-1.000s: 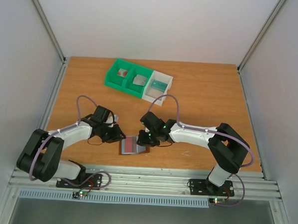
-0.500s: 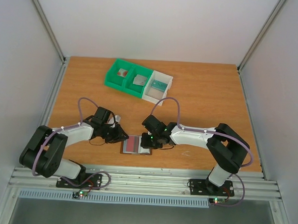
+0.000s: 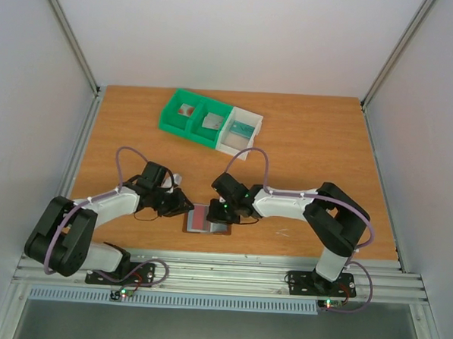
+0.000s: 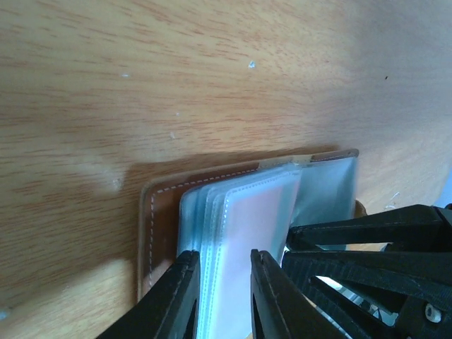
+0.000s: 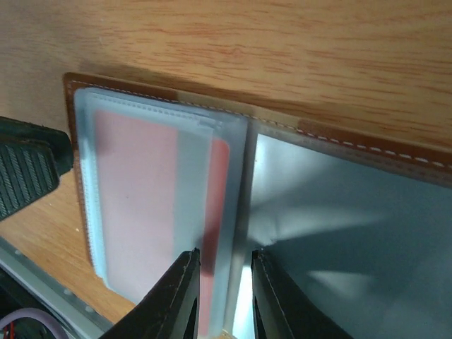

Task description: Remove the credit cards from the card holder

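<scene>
The brown card holder (image 3: 207, 220) lies open near the table's front edge, between my two grippers. Its leather edge (image 4: 161, 212) frames a stack of frosted sleeves, with a pink credit card (image 4: 261, 226) showing through the top one. In the right wrist view the card holder (image 5: 353, 141) shows a red credit card (image 5: 220, 183) poking from a sleeve by the spine. My left gripper (image 3: 183, 206) (image 4: 224, 258) is narrowly open, tips over the sleeves' outer edge. My right gripper (image 3: 219, 212) (image 5: 224, 254) is narrowly open over the red card's strip and the spine.
A green bin (image 3: 191, 118) and a joined white bin (image 3: 240, 131) holding small flat items stand at the back of the table. The metal rail (image 3: 221, 272) runs just in front of the card holder's near edge. Each wrist view shows the other gripper close by.
The card holder has turned from a slight tilt to square with the table edge. My right gripper has lowered over it. The left gripper has shifted slightly at its left edge.
</scene>
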Robot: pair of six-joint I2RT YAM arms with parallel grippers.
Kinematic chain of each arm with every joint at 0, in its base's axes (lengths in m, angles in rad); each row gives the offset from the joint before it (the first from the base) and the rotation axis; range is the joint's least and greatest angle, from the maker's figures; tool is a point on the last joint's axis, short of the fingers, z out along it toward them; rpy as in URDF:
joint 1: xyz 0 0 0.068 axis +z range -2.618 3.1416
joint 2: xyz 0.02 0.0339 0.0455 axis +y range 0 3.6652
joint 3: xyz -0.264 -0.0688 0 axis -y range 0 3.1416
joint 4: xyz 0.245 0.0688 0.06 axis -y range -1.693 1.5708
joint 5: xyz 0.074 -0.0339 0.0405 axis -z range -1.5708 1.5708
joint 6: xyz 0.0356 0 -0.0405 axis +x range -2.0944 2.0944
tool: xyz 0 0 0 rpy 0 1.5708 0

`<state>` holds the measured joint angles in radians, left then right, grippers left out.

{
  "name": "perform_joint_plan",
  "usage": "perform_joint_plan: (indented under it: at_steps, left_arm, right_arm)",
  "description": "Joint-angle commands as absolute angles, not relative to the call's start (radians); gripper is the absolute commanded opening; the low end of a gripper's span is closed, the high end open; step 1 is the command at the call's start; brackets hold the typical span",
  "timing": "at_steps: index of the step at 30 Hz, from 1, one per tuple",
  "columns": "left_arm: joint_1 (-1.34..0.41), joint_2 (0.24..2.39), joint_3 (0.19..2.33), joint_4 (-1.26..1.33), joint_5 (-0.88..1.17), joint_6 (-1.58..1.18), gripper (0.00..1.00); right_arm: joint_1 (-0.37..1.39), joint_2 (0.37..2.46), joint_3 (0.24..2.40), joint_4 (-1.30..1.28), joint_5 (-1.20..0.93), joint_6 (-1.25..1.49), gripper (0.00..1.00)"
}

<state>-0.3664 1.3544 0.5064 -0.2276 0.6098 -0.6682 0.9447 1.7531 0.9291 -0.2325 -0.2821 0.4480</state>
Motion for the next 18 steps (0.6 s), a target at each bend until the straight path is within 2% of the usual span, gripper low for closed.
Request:
perform_joint_plan:
  at_steps: [1, 12, 18]
  left_arm:
    - [-0.37, 1.347, 0.486, -0.229, 0.609, -0.64, 0.22]
    - [-0.37, 1.33, 0.495, -0.266, 0.601, -0.622, 0.25]
    - [-0.37, 1.293, 0.502, -0.291, 0.606, -0.622, 0.3]
  right_arm:
    - [0.951, 1.787, 0.965, -0.216, -0.29, 0.465, 0.21]
    - [0.951, 1.787, 0.905, -0.224, -0.234, 0.463, 0.08]
    - [0.951, 1.782, 0.884, -0.211, -0.226, 0.466, 0.06]
